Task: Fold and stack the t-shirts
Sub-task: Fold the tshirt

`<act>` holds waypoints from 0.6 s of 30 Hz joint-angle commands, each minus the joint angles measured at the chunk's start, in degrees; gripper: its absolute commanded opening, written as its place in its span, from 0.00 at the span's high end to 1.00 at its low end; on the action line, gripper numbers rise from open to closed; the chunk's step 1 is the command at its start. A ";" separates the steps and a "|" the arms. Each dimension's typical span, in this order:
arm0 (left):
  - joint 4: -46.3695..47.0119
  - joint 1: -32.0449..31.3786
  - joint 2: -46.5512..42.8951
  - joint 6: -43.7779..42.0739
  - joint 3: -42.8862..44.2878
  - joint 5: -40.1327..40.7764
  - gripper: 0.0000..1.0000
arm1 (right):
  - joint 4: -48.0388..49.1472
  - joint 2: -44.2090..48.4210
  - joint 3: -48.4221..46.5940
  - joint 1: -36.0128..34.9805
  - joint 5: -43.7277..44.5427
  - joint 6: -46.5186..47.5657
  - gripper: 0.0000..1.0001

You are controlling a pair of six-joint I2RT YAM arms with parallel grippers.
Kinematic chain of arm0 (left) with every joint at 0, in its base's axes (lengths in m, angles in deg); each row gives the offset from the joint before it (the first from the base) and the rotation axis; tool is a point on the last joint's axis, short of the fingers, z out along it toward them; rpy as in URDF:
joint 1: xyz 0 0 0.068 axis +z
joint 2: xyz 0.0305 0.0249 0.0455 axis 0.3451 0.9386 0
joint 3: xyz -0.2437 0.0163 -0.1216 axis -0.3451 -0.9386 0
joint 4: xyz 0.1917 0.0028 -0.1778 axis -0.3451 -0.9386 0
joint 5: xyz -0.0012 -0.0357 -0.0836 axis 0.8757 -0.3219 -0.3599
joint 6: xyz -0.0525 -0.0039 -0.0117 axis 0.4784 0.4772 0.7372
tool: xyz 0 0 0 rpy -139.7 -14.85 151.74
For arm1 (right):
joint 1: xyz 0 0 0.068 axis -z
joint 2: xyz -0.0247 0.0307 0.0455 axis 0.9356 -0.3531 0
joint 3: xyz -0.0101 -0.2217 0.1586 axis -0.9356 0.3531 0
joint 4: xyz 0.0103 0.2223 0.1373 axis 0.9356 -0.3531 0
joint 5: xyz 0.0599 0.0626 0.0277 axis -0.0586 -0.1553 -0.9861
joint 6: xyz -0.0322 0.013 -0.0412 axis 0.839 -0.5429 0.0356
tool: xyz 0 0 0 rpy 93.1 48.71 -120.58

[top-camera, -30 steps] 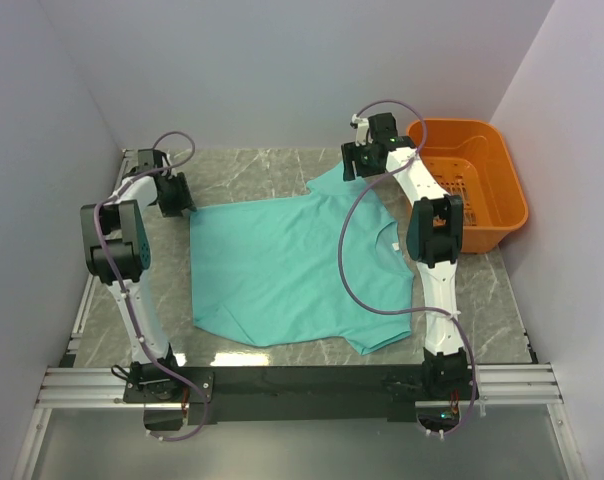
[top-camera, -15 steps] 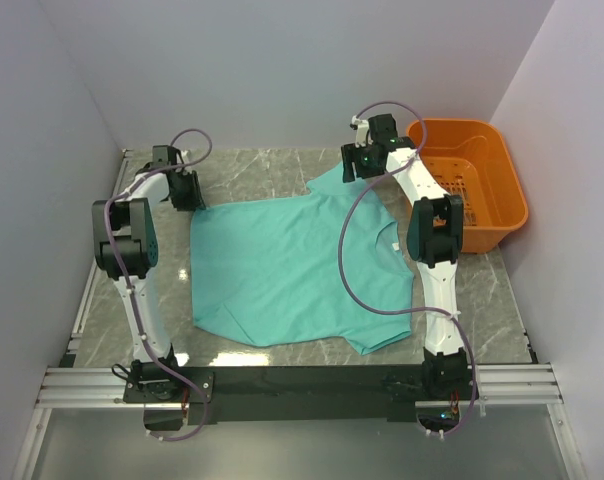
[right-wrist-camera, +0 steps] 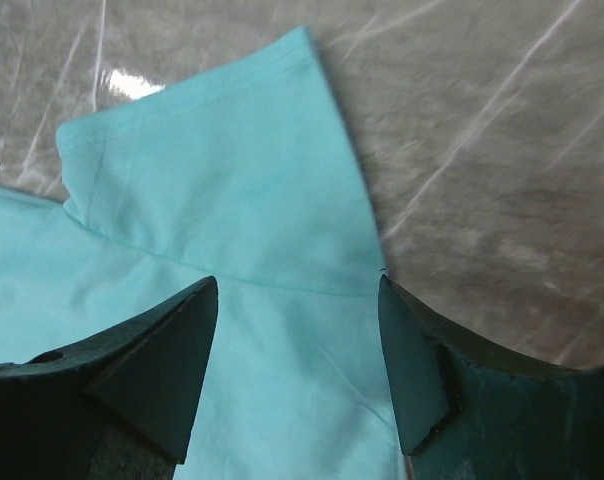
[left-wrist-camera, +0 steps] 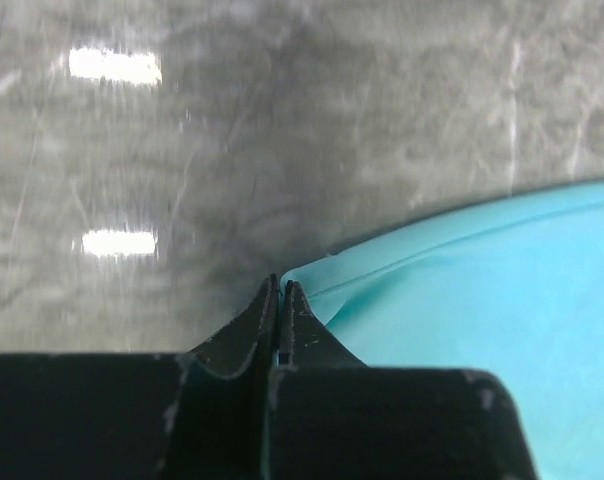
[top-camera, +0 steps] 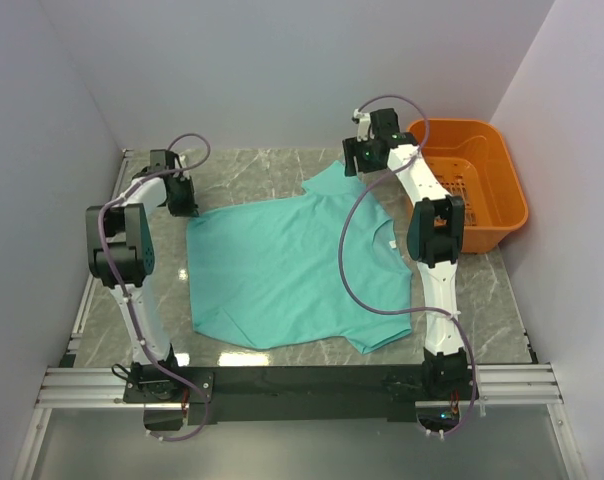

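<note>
The teal t-shirt (top-camera: 292, 265) lies spread flat on the marble table, its white neck label (top-camera: 391, 243) towards the right. My left gripper (top-camera: 182, 203) is down at the shirt's far-left corner. In the left wrist view its jaws (left-wrist-camera: 280, 292) are pressed together on the edge of the cloth (left-wrist-camera: 482, 290), a thin sliver of teal between them. My right gripper (top-camera: 356, 163) hovers over the far sleeve. In the right wrist view it stands open (right-wrist-camera: 296, 282), with the sleeve (right-wrist-camera: 212, 170) spread below and nothing between the fingers.
An orange plastic basket (top-camera: 502, 215) stands at the back right, close to the right arm's elbow. Grey walls close in the table on the left, back and right. Bare marble (top-camera: 252, 170) shows behind the shirt.
My left gripper has shut on the shirt's far-left corner, and that corner has shifted slightly to the left. The right gripper stays open and has edged a little towards the back.
</note>
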 commanded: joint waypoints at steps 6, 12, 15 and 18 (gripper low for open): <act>-1.56 -3.63 -7.93 -0.05 -6.29 0.17 0.99 | -2.89 -2.31 -7.93 -0.26 8.35 3.89 0.28; -2.00 -3.64 -9.59 0.74 -8.14 1.58 0.99 | -4.57 -3.19 -5.47 -0.26 10.02 5.73 0.28; -1.83 -3.64 -10.91 1.01 -9.01 1.50 0.99 | -5.71 -4.06 -5.73 -0.53 11.25 6.35 0.29; -1.48 -3.64 -12.14 1.18 -10.15 1.32 0.99 | -6.94 -4.68 -5.82 -1.05 12.39 7.31 0.30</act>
